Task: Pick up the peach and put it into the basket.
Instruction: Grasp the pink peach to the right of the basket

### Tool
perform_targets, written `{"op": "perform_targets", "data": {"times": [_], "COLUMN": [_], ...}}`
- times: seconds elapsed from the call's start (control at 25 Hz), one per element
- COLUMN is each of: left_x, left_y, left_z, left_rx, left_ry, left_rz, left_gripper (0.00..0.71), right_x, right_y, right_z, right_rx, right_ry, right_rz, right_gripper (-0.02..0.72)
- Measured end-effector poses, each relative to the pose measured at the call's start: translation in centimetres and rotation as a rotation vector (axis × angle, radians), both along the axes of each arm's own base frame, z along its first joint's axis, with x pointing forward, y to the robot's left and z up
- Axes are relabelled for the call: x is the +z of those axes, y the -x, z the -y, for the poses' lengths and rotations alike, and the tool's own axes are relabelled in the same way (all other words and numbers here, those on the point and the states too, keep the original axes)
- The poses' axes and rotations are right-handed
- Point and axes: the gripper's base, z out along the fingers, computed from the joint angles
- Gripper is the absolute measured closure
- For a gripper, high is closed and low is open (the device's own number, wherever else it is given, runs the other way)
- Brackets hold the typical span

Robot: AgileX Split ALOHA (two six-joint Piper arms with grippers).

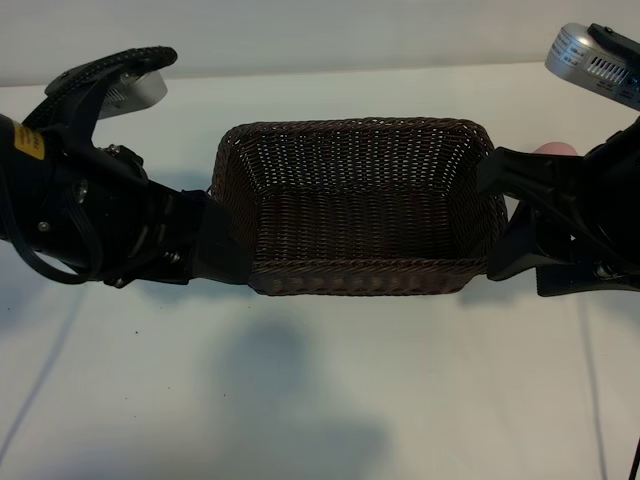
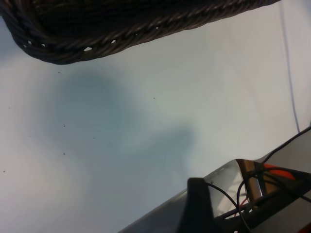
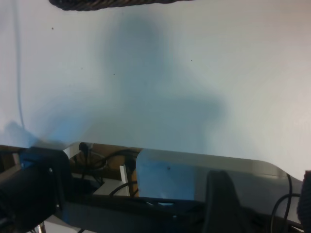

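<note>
The dark brown woven basket [image 1: 360, 270] stands in the middle of the white table, and nothing lies in it. Only a small pale pink part of the peach [image 1: 555, 149] shows, on the table just behind my right arm. My right gripper [image 1: 500, 215] is at the basket's right end, open, with nothing between its fingers [image 3: 221, 204]. At the basket's left end is my left gripper [image 1: 215, 240], open and holding nothing; one finger [image 2: 197, 204] shows in the left wrist view. The basket's rim [image 2: 97, 34] [image 3: 112, 4] runs along the edge of both wrist views.
Thin shadows [image 1: 590, 380] [image 1: 40, 390] cross the white tabletop [image 1: 320, 400] at both sides. The table's front edge [image 3: 204, 158], with wires below it, shows in the right wrist view. Bare table lies in front of the basket.
</note>
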Motion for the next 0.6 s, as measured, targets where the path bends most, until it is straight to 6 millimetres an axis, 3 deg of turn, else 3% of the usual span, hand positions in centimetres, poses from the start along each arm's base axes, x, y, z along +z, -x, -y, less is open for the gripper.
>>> {"op": "perform_targets", "data": {"times": [0.6], "left_x": [-0.15], "left_y": [0.19], "left_z": [-0.04], "left_rx": [-0.015], "left_ry": [-0.028], "left_rz": [-0.006], "left_gripper": [0.177], "right_x": [0.0], "right_y": [0.0], "right_z": [0.0], "right_rx": [0.0], "right_ry": [0.0], "right_rz": [0.0], "right_gripper": [0.31]}}
